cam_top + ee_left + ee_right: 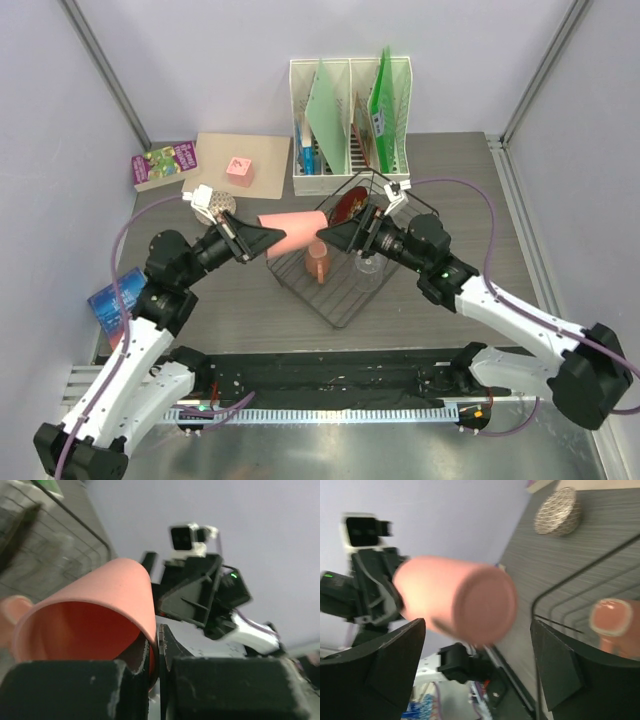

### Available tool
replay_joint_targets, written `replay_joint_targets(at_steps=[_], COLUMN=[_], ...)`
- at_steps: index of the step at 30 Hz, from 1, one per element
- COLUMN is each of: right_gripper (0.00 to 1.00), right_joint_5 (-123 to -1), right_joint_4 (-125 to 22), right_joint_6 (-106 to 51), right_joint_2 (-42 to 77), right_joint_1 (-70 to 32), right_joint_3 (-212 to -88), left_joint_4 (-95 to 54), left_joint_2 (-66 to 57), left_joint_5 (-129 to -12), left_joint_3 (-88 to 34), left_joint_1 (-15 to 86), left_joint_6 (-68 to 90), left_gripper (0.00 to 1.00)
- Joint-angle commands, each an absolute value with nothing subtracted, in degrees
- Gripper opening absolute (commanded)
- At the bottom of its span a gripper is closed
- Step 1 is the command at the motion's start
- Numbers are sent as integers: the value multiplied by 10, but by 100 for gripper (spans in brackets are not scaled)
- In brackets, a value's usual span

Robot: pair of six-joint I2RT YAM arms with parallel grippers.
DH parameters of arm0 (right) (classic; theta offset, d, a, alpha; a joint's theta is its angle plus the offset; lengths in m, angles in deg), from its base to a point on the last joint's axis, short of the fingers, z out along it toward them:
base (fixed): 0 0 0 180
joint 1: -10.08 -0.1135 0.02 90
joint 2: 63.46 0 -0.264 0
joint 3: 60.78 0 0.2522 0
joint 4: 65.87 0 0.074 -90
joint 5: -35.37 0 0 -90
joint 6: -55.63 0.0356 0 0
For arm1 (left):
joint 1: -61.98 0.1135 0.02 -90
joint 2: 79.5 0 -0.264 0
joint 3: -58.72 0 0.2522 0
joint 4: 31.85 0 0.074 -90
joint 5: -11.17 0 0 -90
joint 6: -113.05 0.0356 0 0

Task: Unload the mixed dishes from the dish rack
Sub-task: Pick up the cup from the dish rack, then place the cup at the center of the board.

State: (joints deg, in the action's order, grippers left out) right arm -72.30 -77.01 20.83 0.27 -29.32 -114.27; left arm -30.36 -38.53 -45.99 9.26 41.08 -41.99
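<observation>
My left gripper (268, 238) is shut on the rim of the larger salmon-pink cup (292, 232) and holds it on its side in the air, left of the black wire dish rack (340, 300). In the left wrist view one finger is inside the cup (90, 615) and one outside, with my left gripper (159, 650) pinching the wall. My right gripper (322, 236) is open, facing the cup's base (485, 602), which is level with its fingertips (385, 660). The smaller pink cup (317, 262), a clear glass (368, 268) and the red plate (350, 205) sit in the rack.
A white file holder (350, 120) stands behind the rack. A tan board with a pink block (238, 167), a purple book (165, 165) and a woven round thing (218, 204) lie at the back left. A blue packet (108, 300) lies at the left edge.
</observation>
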Motion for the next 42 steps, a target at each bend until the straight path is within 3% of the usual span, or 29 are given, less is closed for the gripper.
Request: replay_joint_targets(at_steps=[1,6,12,14,18,29,42], right_gripper=[97,99,98,98,97,97,97], right_joint_5=[-554,-358,-343,-345,-343,-384,-384], right_joint_4=[-494,-367,-351,-350,-357,-374,-382], right_joint_6=[63,15,13,11,14,11,-4], right_joint_2=[-80,-133,-155,-156,-154,-171,-165], right_joint_1=[-298,-297,-298,-298,-298,-298,-297], right_joint_3=[-1205,-1231,-1207,-1202,-1191,-1173,-1174], left_joint_4=[-23,154,347,373,373,324,295], left_joint_2=[-400,-371,-234,-193,-72,118,263], left_joint_5=[-591,-805,-1138,-1191,-1209,-1066,-997], left_joint_3=[-22,-126,-255,-287,-322,-406,-473], left_joint_1=[414,413,417,424,474,658,680], left_joint_6=[-239,-174,-146,-131,-119,-137,-131], left_gripper=[0,0,0,0,0,0,0])
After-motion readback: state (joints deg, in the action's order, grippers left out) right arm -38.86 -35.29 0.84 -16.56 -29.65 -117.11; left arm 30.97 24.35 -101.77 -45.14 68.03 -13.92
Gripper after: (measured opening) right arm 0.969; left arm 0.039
